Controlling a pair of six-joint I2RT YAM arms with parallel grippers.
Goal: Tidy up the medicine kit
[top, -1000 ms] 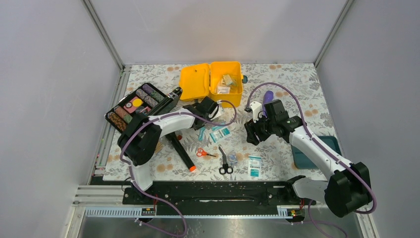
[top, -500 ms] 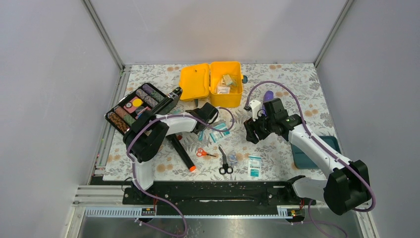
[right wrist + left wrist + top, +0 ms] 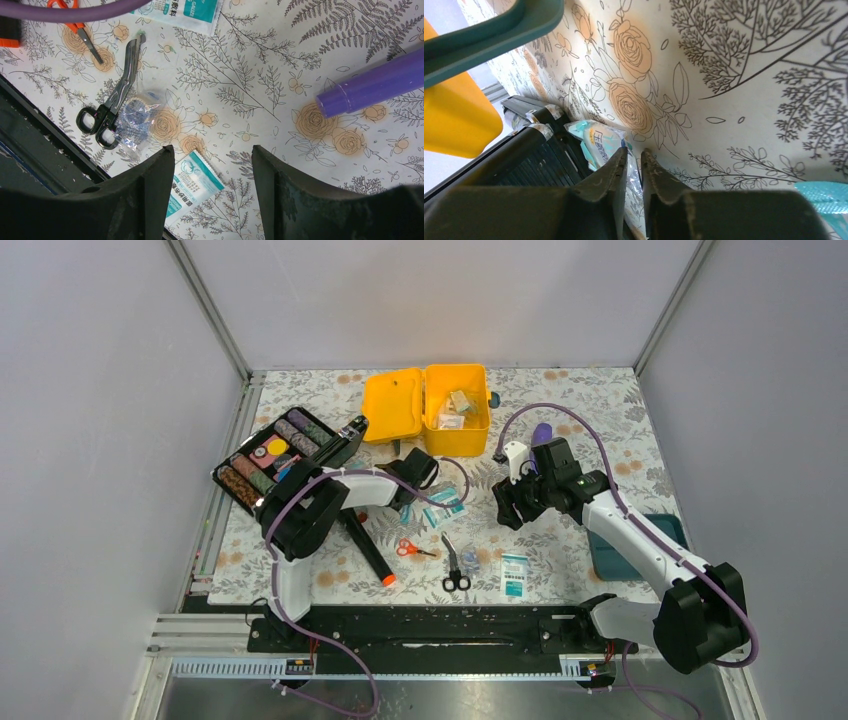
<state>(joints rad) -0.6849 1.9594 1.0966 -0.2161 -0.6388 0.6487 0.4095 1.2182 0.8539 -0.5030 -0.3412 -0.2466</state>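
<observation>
Left tool narrower now, tight on packet; right tool wide, empty (yellow medicine kit open)

Table is wearing a floral-print cover.
- Medicine kit, lid open, is sitting at upper centre.
- Black tray of coloured rolls is sitting at upper left.
- Purple tube is lying right of the kit.
- Teal tray is lying at the right edge.
- At lower centre are lying, left to right, a black cylinder with an orange tip, orange scissors, black-handled shears, a clear-wrapped item touching them, and a white-and-teal gauze packet.
- Above these, a teal packet and a light-blue packet are lying.
</observation>
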